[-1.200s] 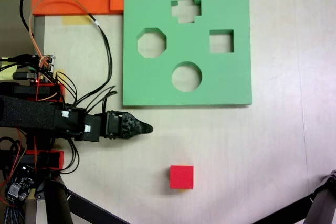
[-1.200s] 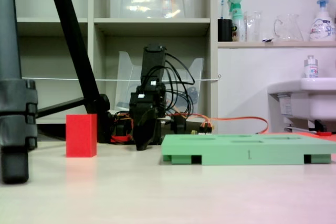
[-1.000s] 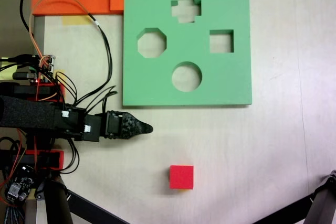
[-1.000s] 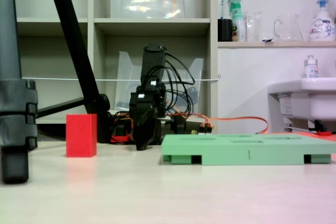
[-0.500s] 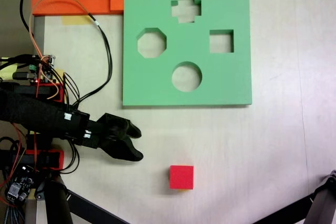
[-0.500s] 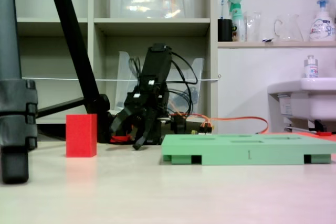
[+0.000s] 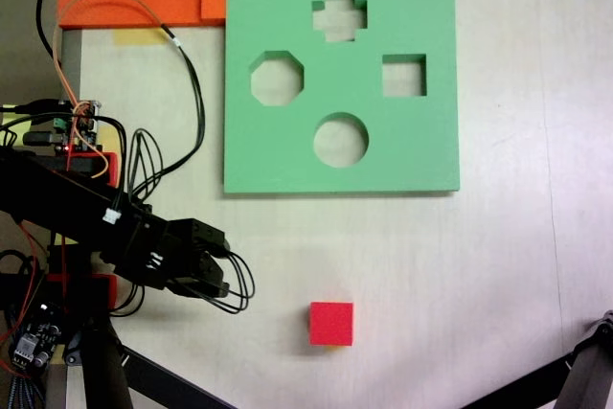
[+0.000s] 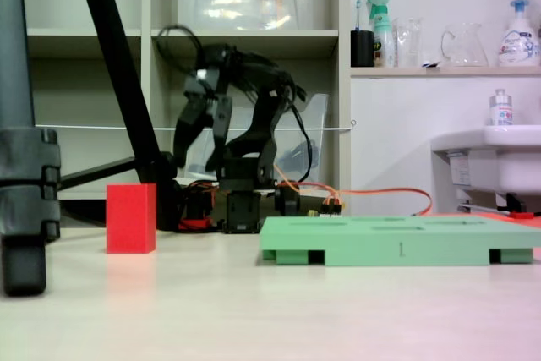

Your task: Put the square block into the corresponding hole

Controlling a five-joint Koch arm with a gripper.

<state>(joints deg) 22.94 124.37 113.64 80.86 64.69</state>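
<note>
Change: my arm has risen off the table since the earlier frames and folded back; the gripper (image 8: 196, 151) now hangs high, tips pointing down.
Gripper state: jaws spread, nothing between them.
Square block (image 7: 330, 323): bright red matte cube, resting flat on the pale table (image 7: 498, 265), unmoved, well apart from the gripper.
Corresponding hole (image 7: 404, 75): square cut-out at the right of the green foam board (image 7: 287, 155), vacant.
Room: bare tabletop between block and board; tripod legs (image 7: 575, 380) crowd the lower edge.
</note>
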